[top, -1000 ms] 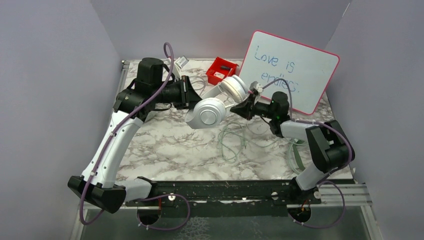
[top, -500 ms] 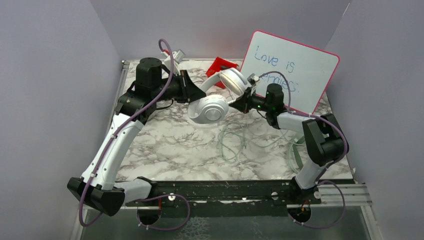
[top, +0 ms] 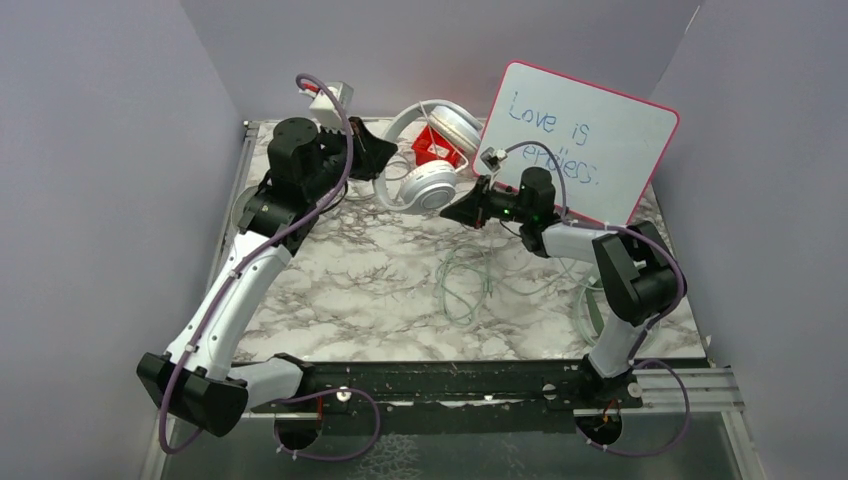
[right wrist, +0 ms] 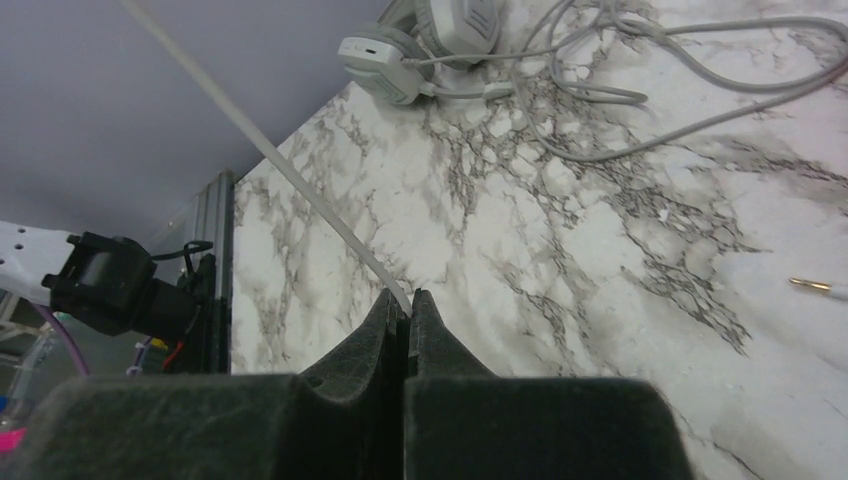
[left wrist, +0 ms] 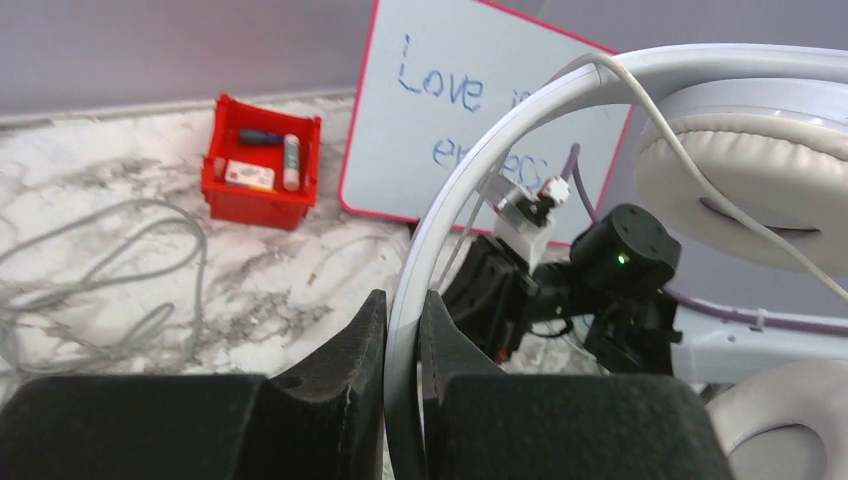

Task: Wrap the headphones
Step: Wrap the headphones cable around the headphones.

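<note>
White headphones hang in the air at the upper centre of the overhead view, above the back of the marbled worktop, one cup over the other. Left tool is clamped on the headband, a finger on each side. Right tool, just right of the headphones, is pinched together on the thin white cable, which runs straight toward the upper left of its wrist view. Behind stand a red bin and a pink-edged whiteboard. Pale green cables loop loose on the worktop at centre right. A grey-green pair lies at the top of the right wrist view.
</note>
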You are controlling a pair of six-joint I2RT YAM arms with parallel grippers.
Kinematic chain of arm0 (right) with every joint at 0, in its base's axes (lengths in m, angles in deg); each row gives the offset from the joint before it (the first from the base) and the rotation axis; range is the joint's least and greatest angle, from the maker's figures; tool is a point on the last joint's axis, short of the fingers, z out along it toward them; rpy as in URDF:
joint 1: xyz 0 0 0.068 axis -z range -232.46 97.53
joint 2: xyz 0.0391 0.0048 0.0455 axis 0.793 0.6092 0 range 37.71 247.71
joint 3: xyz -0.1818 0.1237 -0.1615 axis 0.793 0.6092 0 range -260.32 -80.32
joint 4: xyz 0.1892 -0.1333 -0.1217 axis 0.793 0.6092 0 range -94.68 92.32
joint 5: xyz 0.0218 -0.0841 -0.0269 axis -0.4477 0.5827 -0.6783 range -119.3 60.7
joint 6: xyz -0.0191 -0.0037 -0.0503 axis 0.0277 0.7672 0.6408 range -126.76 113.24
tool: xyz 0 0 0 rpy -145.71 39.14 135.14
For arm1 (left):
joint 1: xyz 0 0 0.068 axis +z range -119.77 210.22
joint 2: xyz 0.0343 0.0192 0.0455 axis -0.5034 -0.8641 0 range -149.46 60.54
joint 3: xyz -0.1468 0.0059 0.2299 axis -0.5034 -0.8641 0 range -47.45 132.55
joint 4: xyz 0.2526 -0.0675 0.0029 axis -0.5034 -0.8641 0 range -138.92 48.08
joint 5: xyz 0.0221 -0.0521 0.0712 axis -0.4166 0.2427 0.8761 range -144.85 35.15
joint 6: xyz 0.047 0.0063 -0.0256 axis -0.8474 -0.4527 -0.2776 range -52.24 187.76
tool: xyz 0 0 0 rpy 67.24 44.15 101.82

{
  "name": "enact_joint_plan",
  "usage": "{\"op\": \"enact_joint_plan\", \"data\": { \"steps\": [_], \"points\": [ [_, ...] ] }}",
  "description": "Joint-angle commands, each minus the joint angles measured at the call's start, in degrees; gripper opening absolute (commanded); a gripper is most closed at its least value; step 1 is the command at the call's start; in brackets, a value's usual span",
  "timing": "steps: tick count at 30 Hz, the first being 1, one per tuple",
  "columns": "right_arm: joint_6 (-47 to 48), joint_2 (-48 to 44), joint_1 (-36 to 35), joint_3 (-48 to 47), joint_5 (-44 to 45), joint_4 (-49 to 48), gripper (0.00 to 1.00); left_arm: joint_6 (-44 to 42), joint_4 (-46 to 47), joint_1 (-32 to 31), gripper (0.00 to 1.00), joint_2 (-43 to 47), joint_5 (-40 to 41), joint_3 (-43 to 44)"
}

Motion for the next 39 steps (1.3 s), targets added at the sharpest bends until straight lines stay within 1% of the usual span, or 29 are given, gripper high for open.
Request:
{"op": "enact_joint_plan", "data": {
  "steps": [1,6,11,13,18,21,25,30,32,36,39],
  "points": [
    [-2.8,2.0,-2.7,-2.7,-1.7,2.5,0.01,-4.0,22.8,-0.1,0.0,3.8,9.2,-1.5],
    [-8.9,2.4,-5.1,-3.8,-1.3,0.7,0.01,-7.4,28.0,-0.1,0.0,2.9,17.4,-2.6],
    [-14.9,2.4,-8.7,-4.5,1.5,-2.8,0.01,-5.6,30.7,-0.1,0.0,0.7,23.6,-2.4],
    [-17.4,2.4,-10.3,-5.2,2.7,-3.6,0.02,-5.2,33.2,-0.1,0.0,0.2,26.4,-3.3],
    [-25.1,2.0,-13.9,-2.8,6.6,-9.6,0.05,-7.9,36.4,-0.1,0.0,-2.7,33.9,-1.9],
    [-29.1,2.9,-16.3,-2.4,7.1,-14.0,0.07,-9.2,38.4,-0.1,0.0,-5.1,36.7,-0.5],
    [-29.0,1.5,-19.3,-1.1,9.0,-15.5,0.09,-11.4,39.6,-0.1,0.0,-8.1,37.9,2.0],
    [-28.0,-1.6,-21.5,1.6,11.5,-15.2,0.1,-12.9,41.4,0.0,0.0,-9.3,39.6,1.6],
    [-27.3,-2.5,-22.4,1.5,12.2,-14.2,0.12,-12.1,41.8,-0.1,0.0,-9.6,40.1,1.1],
    [-25.4,-5.2,-24.1,1.1,13.3,-11.1,0.12,-11.6,42.3,-0.1,0.0,-10.0,40.5,0.7],
    [-22.8,-7.7,-26.0,0.9,14.7,-7.5,0.02,-12.4,42.6,-0.1,0.0,-10.5,41.3,0.7]
  ]
}}
